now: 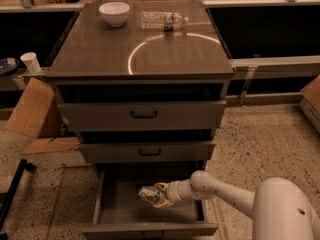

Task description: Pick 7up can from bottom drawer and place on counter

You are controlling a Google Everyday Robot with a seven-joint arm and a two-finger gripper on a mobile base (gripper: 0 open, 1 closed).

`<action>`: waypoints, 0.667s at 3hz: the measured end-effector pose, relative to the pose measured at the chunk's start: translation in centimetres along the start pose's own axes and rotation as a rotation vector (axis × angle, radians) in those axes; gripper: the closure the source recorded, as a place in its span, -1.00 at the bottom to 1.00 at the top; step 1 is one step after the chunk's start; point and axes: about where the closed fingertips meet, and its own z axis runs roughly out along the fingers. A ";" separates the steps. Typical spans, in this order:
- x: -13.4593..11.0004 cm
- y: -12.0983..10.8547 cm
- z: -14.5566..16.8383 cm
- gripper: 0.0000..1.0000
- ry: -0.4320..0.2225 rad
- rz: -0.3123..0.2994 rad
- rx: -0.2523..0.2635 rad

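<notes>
White rounded arm [227, 198] tapers to cream hand [159, 197] in the bottom drawer [121, 207].

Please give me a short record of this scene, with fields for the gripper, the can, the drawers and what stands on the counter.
gripper: inside the bottom drawer, right at the 7up can
7up can: in the bottom drawer, near its middle, at the gripper's tip
bottom drawer: pulled open, far more than the others
upper drawers: two, each with a dark handle
counter: white bowl and clear water bottle lying on its side, both near the back edge
task state: can not yet on the counter
</notes>
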 end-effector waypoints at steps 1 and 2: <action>0.0 0.0 0.0 1.00 0.000 0.001 0.000; -4.3 0.8 -1.3 1.00 -0.023 -0.133 -0.038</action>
